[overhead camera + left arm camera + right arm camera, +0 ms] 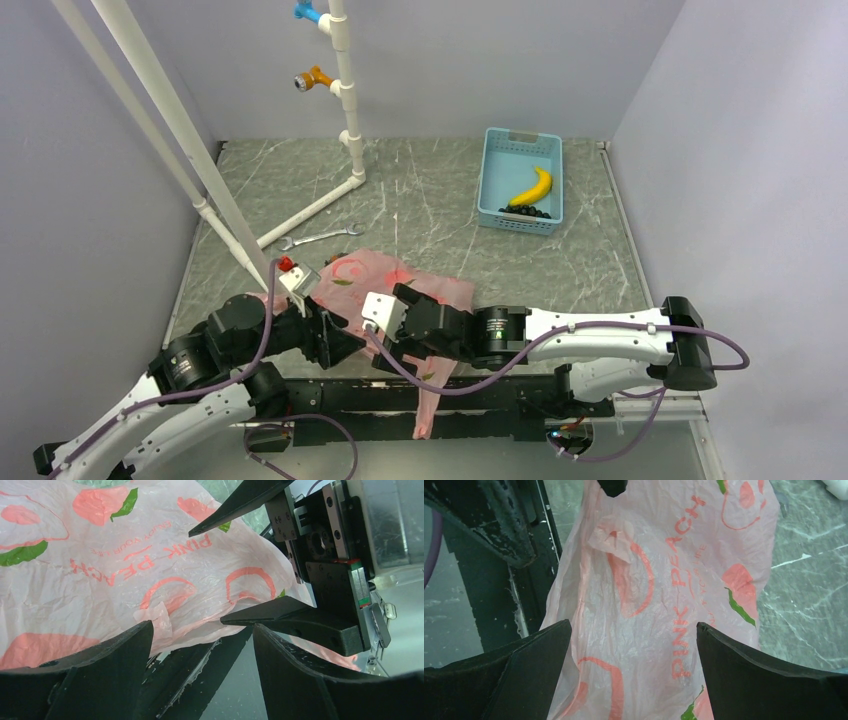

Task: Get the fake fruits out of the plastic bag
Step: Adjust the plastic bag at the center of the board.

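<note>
The pink bag (350, 270) lies at lower middle of the top view. Its long axis runs from upper left down over the near edge of the table (420, 190). The left gripper (200, 630) and right gripper (633, 626) both gape wide at the bag, grasping nothing.

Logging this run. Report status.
Left end effector open, right end effector open, both at thin pink printed plastic bag. Contents not visible. No obstruction seen.

The translucent pink plastic bag (664, 580) carries red peach shapes, green leaves and red lettering.
</note>
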Motion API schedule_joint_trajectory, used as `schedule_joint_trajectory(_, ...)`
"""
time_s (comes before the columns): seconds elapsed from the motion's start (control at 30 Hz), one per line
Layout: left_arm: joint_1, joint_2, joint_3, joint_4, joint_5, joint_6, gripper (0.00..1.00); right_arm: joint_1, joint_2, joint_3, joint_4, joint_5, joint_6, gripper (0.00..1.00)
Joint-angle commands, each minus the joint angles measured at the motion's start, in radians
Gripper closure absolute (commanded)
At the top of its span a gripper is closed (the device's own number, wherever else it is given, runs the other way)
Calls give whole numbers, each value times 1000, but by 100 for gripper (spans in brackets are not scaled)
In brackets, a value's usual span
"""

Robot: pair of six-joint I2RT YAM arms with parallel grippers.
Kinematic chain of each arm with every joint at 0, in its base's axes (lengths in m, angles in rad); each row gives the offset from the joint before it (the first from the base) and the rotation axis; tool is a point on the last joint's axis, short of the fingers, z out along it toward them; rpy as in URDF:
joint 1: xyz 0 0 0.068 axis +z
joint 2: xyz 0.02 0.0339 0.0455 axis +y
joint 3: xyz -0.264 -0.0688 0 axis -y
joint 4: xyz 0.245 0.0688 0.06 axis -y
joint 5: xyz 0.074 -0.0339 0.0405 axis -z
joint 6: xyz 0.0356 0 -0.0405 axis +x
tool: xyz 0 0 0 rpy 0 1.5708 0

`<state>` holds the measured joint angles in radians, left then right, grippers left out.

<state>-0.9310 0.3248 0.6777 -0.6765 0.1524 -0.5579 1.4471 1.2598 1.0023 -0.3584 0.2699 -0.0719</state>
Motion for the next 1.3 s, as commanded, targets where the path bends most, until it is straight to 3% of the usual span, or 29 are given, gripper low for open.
schedule_joint_trajectory(0.0, 0, 0, 58, -7, 10, 31, 21, 1, -3, 26, 8, -47, -21, 1)
schedule_joint_trajectory(0.13, 0, 6, 48, 2, 25, 21, 21, 0, 15, 4, 35, 90, -17, 1)
schedule_joint_trajectory(0.43, 0, 12, 39, 17, 39, 18, 25, 8, 46, -6, 20, 61, -58, 1)
schedule_joint_trajectory(0.57, -1, 22, 39, 18, 42, 20, 26, 9, 84, -17, 79, 219, -49, 1)
schedule_joint_trajectory(0.63, 0, 29, 36, 20, 42, 19, 26, 8, 102, -31, 135, 335, -43, 10)
schedule_joint_trajectory(0.67, -1, 31, 36, 20, 42, 17, 27, 7, 105, -38, 168, 378, -36, 20)
schedule_joint_trajectory(0.77, 0, 28, 33, 23, 38, 9, 31, -10, 73, -64, 247, 393, -21, 65)
schedule_joint_trajectory(0.83, 0, 21, 35, 20, 28, 3, 32, -21, 30, -78, 277, 356, -11, 80)
schedule_joint_trajectory(1.0, -1, 25, 33, 52, 19, -9, 32, -37, -61, -102, 297, 224, 26, 100)
schedule_joint_trajectory(1.13, -1, 94, 31, 107, 33, -4, 33, -78, -125, -125, 306, 143, 64, 100)
schedule_joint_trajectory(1.27, 0, 192, 44, 113, -45, 0, 38, -142, -182, -153, 327, 10, 70, 100)
